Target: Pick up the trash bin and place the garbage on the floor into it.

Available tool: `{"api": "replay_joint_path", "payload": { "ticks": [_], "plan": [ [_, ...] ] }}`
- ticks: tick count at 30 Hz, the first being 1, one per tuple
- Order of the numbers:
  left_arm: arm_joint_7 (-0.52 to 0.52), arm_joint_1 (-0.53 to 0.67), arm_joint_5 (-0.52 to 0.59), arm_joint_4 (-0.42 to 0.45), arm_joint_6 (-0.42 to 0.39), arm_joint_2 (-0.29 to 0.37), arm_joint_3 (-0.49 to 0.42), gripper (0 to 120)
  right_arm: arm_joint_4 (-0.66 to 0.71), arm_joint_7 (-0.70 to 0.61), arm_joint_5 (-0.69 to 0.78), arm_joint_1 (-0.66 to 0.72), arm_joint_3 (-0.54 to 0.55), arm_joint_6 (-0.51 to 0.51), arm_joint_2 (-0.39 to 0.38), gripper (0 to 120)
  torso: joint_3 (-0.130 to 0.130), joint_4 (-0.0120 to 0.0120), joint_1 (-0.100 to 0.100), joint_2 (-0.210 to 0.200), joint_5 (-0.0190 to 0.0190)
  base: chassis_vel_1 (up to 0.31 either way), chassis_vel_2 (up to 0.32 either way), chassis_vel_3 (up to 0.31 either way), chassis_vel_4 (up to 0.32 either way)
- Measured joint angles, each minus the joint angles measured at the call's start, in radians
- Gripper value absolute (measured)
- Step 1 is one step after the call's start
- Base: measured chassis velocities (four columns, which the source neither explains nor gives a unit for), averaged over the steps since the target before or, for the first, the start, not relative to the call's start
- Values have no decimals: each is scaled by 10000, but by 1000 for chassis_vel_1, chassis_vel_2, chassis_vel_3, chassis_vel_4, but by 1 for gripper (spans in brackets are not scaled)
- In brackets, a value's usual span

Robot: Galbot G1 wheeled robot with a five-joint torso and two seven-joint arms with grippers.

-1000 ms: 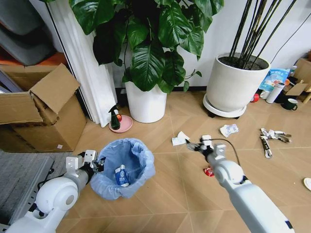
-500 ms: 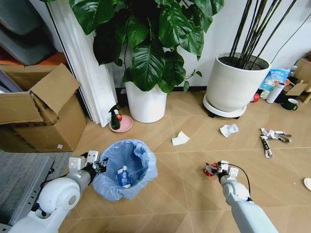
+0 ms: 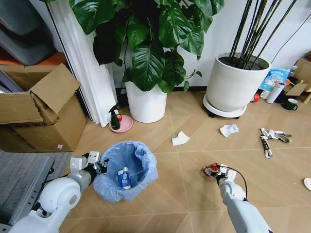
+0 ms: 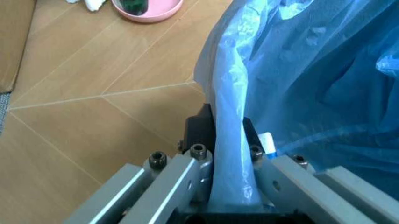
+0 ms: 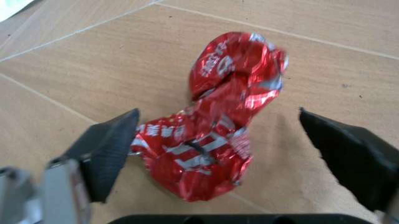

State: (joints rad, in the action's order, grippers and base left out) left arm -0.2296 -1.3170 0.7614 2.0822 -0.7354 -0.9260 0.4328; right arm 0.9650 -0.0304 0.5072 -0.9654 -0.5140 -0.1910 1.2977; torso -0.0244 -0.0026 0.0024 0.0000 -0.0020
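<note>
While the floor is scattered with litter, each arm sits at its own piece of the job.

Trash bin [image 3: 125,170]: small, round, lined with a crinkled light-blue plastic bag; on the wooden floor near the cardboard box [image 3: 39,109].
Inside it: a blue-white wrapper [image 3: 123,177], print unreadable.
Left gripper [image 4: 229,156]: fingers clamped on the bin's rim and bag.
Red wrapper [image 5: 215,116]: crumpled shiny foil, white lettering illegible.
Right gripper [image 5: 224,154]: dark fingers spread apart either side of the wrapper.
Farther off: crumpled white paper [image 3: 180,139].
</note>
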Motion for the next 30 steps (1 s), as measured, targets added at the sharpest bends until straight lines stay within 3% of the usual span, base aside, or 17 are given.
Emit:
{"api": "replay_joint_path", "payload": {
  "ticks": [5,8,12,15,19,21,25,30],
  "plan": [
    [38,10,-16,0,0,14,-5,0,-40,1,2,10,-54,7,25,76,0,-1,0,0,0,0,0,0,0],
    [61,-15,-24,42,0,42,-5,0,-29,7,2,-43,-86,27,64,59,0,-1,0,0,1,0,0,0,0],
    [78,-35,-24,73,0,81,17,0,-16,5,-4,-52,-109,40,100,51,0,-1,0,0,1,0,0,0,0],
    [123,-45,-23,88,0,142,58,0,39,-7,-35,-71,-143,59,144,34,0,0,0,0,1,0,0,0,0],
    [136,-52,-24,102,1,143,60,0,108,-20,-44,-104,-174,74,161,25,0,0,0,0,-1,0,0,0,0],
    [147,-69,-35,115,0,138,52,0,190,-46,-45,-157,-210,79,165,14,0,1,0,0,0,0,0,0,0],
    [192,-80,-64,129,0,138,46,0,284,-85,-45,-228,-290,76,163,7,0,-1,0,0,1,0,0,0,0],
    [204,-113,-73,187,0,156,49,0,575,-152,-69,-367,-407,103,161,7,0,-1,0,0,3,0,0,0,0]
  ]
}}
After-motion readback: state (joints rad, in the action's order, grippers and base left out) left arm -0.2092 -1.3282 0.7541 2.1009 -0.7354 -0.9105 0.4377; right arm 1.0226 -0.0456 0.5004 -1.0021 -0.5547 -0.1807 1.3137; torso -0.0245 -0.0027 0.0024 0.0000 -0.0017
